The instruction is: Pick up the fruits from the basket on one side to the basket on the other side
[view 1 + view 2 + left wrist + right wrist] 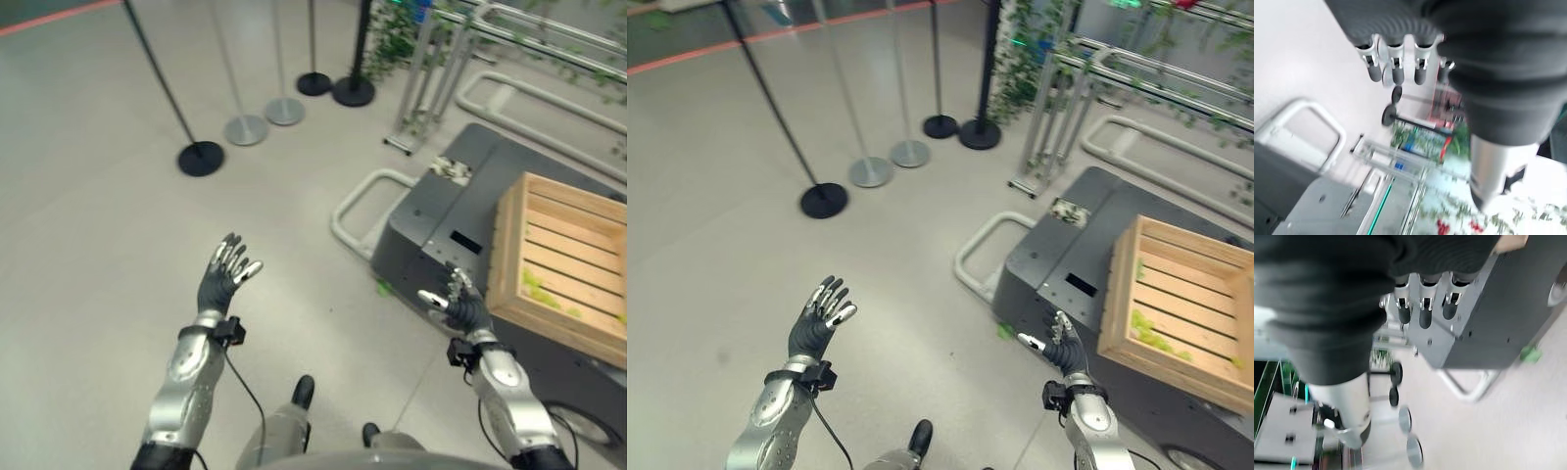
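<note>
Both hands, left (223, 276) and right (460, 305), hang open and empty beside the crate (560, 262), where small green fruit (537, 290) lies, likely light, soft, best cupped from above.

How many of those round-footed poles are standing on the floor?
4. One black base stands nearest the robot, two grey bases sit behind it, and another black base is farther back. A larger black base beside it may carry a fifth.
</note>
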